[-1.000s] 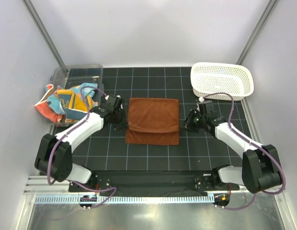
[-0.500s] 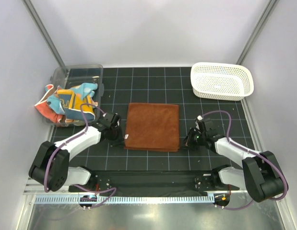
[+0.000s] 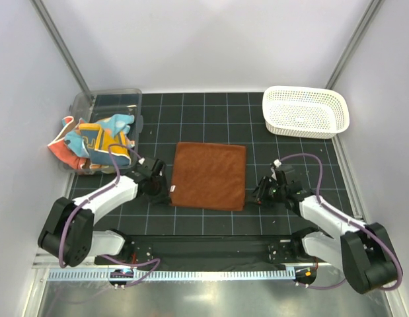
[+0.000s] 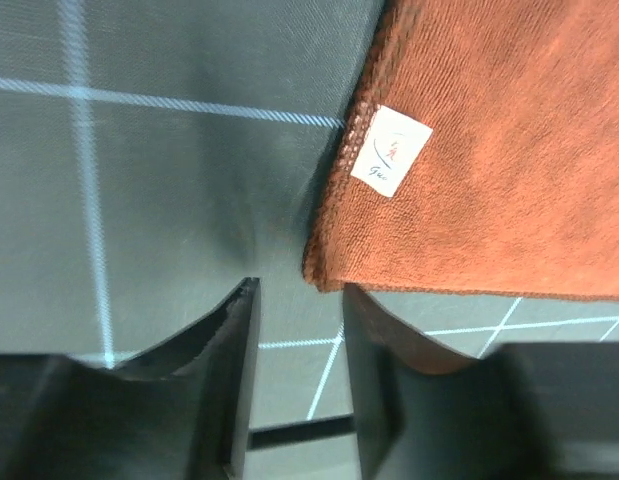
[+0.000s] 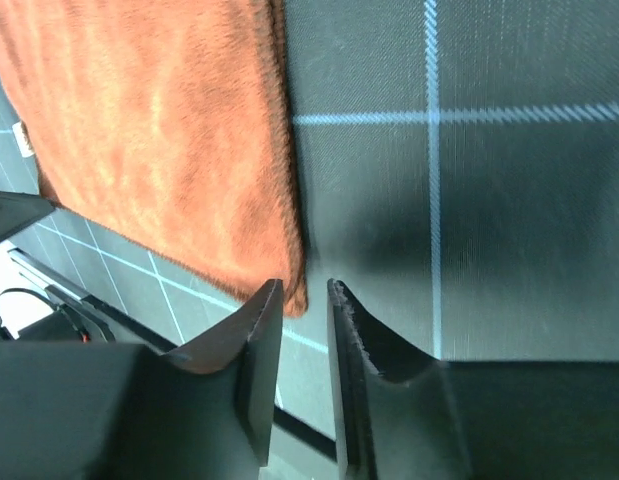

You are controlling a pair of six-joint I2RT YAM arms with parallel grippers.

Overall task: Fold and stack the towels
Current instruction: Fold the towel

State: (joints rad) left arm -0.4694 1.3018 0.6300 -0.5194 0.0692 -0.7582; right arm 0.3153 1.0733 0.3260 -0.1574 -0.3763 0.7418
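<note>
Rust-brown towel (image 3: 209, 175) lay folded flat mid-desk; other towels (image 3: 98, 142) were heaped far left at the clear bin (image 3: 115, 98). Left fingers (image 4: 229, 340) & right fingers (image 5: 249, 350) sat slightly apart, empty, at its near corners. Risk: a low pull-back could snag a corner & undo the fold. Under-layers were hidden; unclear whether the rt corner tip touched a finger.

You face lab robot cell: white panel walls (image 3: 211, 46), aluminium posts (image 3: 63, 46), gridded black mat (image 3: 211, 112), slotted cable duct (image 3: 191, 273).
</note>
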